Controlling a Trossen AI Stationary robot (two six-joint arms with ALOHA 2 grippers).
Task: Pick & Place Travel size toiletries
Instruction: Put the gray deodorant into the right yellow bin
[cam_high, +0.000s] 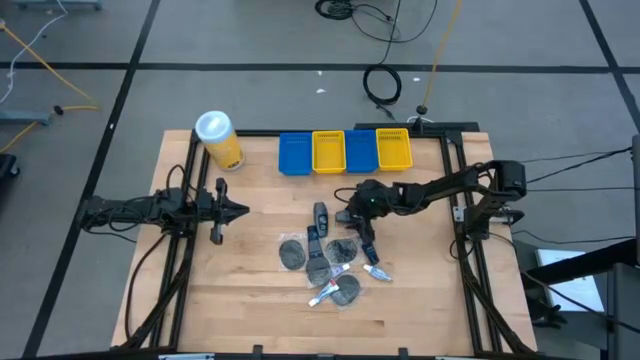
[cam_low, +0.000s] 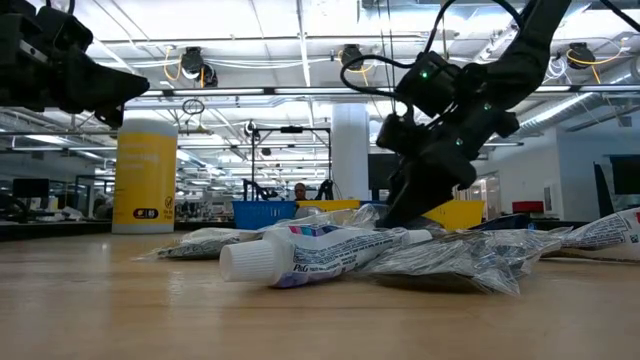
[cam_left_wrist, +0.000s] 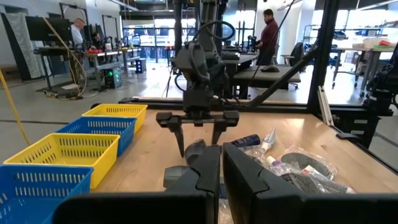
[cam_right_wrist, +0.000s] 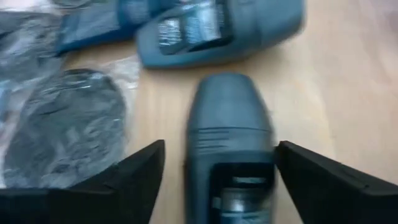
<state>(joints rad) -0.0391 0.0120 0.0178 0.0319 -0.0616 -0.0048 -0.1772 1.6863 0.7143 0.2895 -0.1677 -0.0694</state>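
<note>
The toiletries lie in a loose pile (cam_high: 325, 262) at mid-table: flat dark grey discs in clear wrap (cam_right_wrist: 68, 130), small dark bottles and thin white tubes with red marks (cam_low: 300, 255). My right gripper (cam_high: 362, 240) reaches in from the table's right, pointing down at the pile's right side. It is open, with one finger on each side of a dark grey-blue bottle (cam_right_wrist: 230, 137) lying on the wood; the same bottle (cam_left_wrist: 196, 149) shows in the left wrist view. A second dark bottle (cam_right_wrist: 217, 31) lies just beyond. My left gripper (cam_high: 235, 210) hovers shut, left of the pile.
A row of blue and yellow bins (cam_high: 345, 150) stands at the table's far edge, with a tall yellow canister with a white lid (cam_high: 218, 138) to their left. Bare wood lies between the left gripper and the pile. People stand in the room beyond (cam_left_wrist: 270, 28).
</note>
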